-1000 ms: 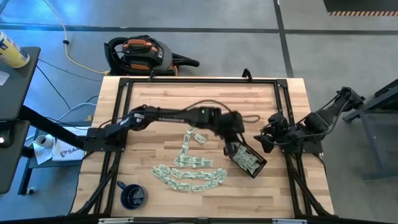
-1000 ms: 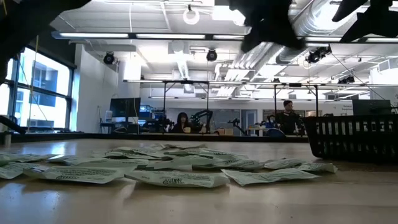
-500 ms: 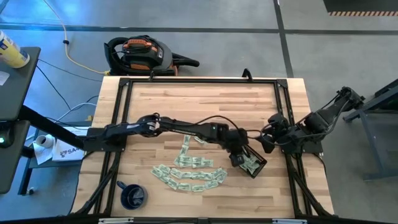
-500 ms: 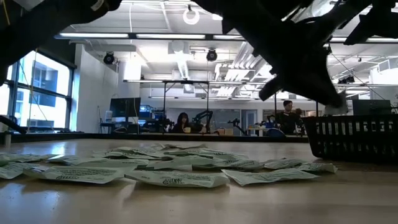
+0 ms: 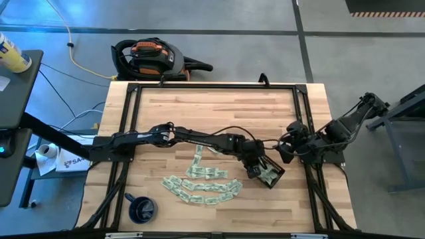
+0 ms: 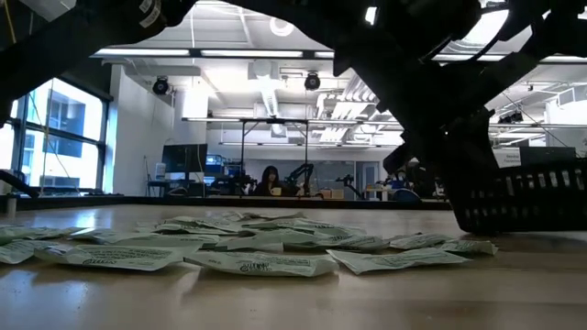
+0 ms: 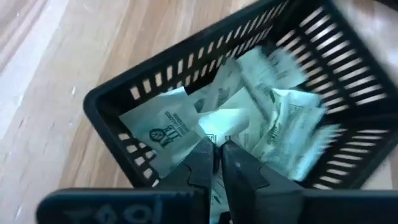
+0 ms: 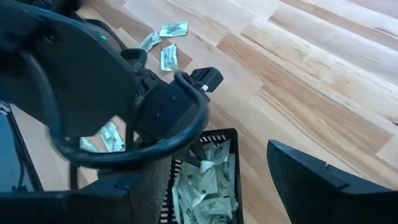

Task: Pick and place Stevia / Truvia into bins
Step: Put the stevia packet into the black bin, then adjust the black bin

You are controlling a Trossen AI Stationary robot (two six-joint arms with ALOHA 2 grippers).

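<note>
The black slotted tray [image 5: 271,176] sits on the table's right half and holds several pale green and white sachets [image 7: 273,118]. Many more sachets [image 5: 201,185] lie flat in neat rows on the wood to its left, and they also show in the low view [image 6: 261,264]. My left gripper [image 7: 217,149] reaches across the table and hangs over the tray's left part [image 5: 255,169], slightly open. My right gripper [image 5: 285,150] waits open just beyond the tray's right side and touches nothing. My left gripper has its two fingertips at the near edge of one white sachet. The fingers come from above, slanting down into the tray. The sachet sits just over the heap of sachets inside the tray; whether it rests on them I cannot tell.
A dark blue mug [image 5: 141,208] stands near the table's near left corner. A black metal frame [image 5: 199,86] runs around the tabletop. Bare wood lies along the far half of the table. The left arm's wrist [image 8: 155,106] fills much of the right wrist view.
My left gripper has moved toward the table's near right and come down from above the sachets until it hangs low over the tray. The right arm has kept still.
</note>
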